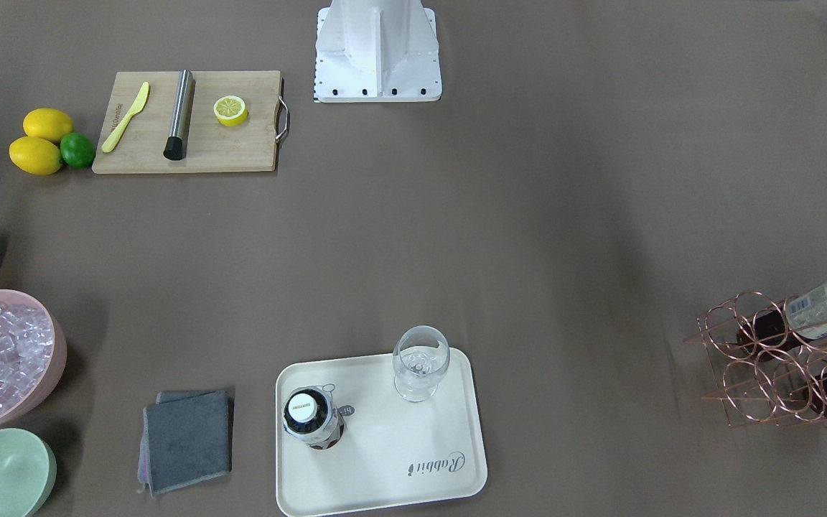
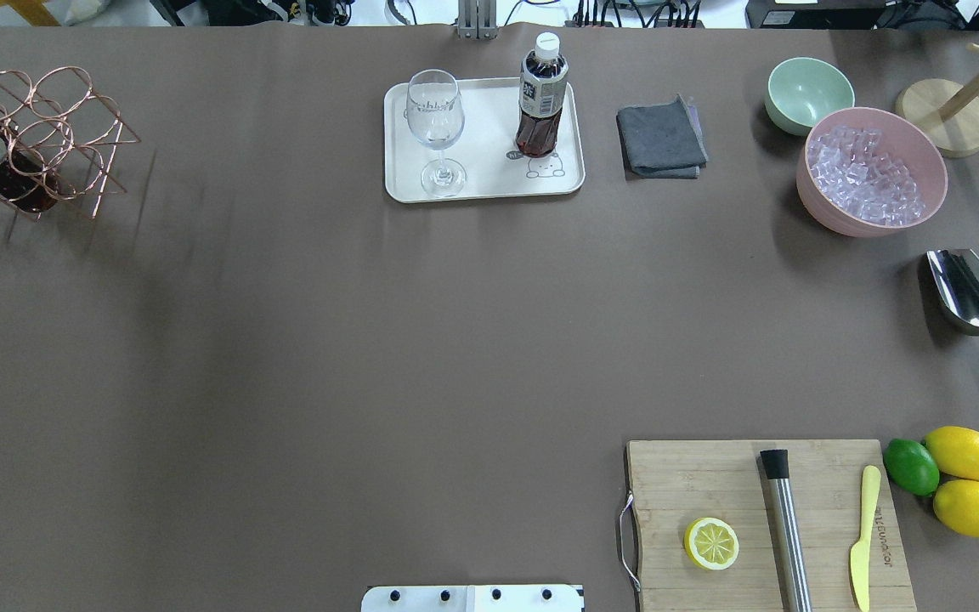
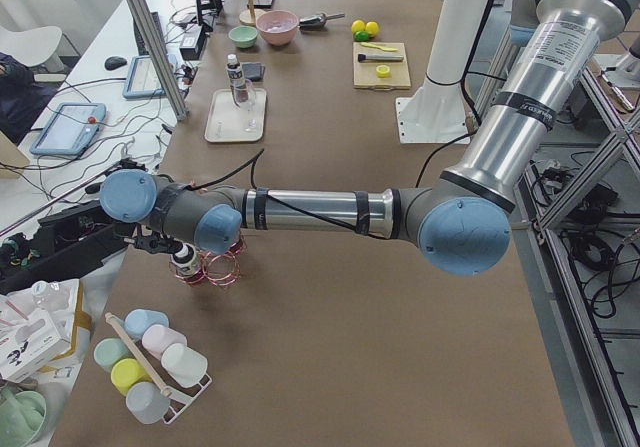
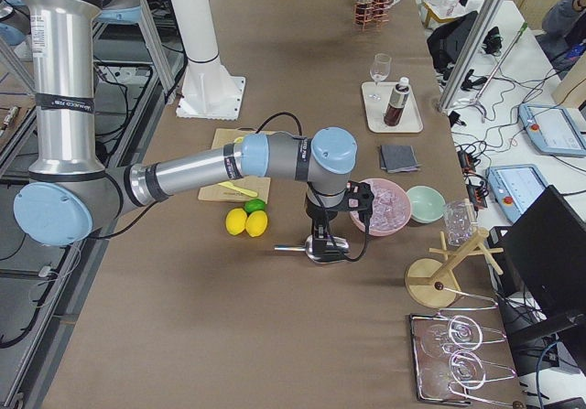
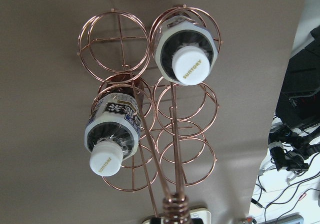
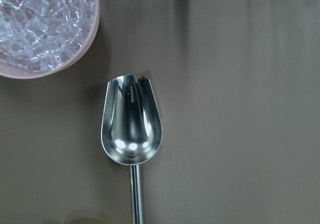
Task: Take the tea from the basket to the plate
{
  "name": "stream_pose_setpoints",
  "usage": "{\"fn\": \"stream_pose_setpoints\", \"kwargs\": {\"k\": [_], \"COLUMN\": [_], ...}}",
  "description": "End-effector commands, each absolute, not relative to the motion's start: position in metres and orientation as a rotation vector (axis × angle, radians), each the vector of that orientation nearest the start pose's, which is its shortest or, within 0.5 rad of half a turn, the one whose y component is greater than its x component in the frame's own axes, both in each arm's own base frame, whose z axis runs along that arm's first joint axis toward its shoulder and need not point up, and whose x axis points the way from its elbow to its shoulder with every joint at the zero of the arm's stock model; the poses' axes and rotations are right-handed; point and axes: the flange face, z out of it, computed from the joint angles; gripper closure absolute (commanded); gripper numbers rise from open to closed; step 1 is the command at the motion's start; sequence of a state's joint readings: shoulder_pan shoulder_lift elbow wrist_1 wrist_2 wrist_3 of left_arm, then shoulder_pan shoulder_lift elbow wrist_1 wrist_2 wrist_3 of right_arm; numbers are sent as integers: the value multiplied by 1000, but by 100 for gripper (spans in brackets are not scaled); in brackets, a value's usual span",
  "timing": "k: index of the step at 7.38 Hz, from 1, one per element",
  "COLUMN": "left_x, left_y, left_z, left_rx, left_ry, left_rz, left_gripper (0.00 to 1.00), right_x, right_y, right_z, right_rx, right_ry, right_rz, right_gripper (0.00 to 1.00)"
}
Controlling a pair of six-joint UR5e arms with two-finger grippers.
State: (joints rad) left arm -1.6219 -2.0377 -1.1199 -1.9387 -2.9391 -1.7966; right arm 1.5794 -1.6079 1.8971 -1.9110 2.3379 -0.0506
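1. One small clear plastic bottle of dark brown tea with a white screw cap (image 2: 542, 93) stands upright on the cream rectangular tray with rounded corners (image 2: 400, 183), at the end with the bear drawing.
2. A clear stemmed wine glass (image 2: 436, 127) stands at the other end of the tray, apart from the bottle.
3. Two bottles of the same kind (image 5: 186, 51) (image 5: 112, 134) lie in rings of the rose-gold copper wire rack (image 5: 150, 51), with their caps toward the left wrist camera. One is in an upper ring and one lower, on the other side of the handle.
4. The rack sits at the table's end on the robot's left, well apart from the tray.
5. The left gripper (image 3: 182, 257) holds the rack by its handle. It shows only in the left side view, but its jaws are nearly closed, on the handle.
6. The right gripper (image 4: 327, 233) hovers over a shiny steel scoop (image 6: 131, 129). Its jaws cannot be judged.
7. The scoop lies flat on the brown table, near a pink bowl of ice cubes (image 2: 859, 229).
8. A pale green bowl (image 2: 808, 93) sits just beside the pink bowl, and a folded grey cloth (image 2: 661, 140) lies between the green bowl and the tray.
9. A wooden cutting board (image 2: 710, 476) carries a lemon half (image 2: 711, 543), a steel cylinder with a black tip (image 2: 785, 531) and a yellow plastic knife (image 2: 862, 535).
10. Two whole lemons (image 2: 964, 452) and a lime (image 2: 911, 466) cluster beside the board.
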Motion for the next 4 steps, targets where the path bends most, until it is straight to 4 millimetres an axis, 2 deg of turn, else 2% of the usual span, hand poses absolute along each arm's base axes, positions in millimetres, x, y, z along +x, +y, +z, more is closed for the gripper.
{"fn": "stream_pose_setpoints", "kwargs": {"k": [1,2,4], "left_x": [-62,-61,-58], "left_y": [-682,-682,-683], "left_z": [522,524,522], "left_rx": [-889,-882,-881], "left_ry": [1200,1193,1190], "left_rz": [-1247,-1251,-1249], "left_gripper": [100,100,100], "right_x": [74,75,73], "right_y": [-454,-456,-457], "right_z": [571,581,586], "right_rx": [-13,-29,-43], "right_ry": [-729,-716,-726], "right_rz": [-125,-119,-109], "right_gripper": [1,1,1]}}
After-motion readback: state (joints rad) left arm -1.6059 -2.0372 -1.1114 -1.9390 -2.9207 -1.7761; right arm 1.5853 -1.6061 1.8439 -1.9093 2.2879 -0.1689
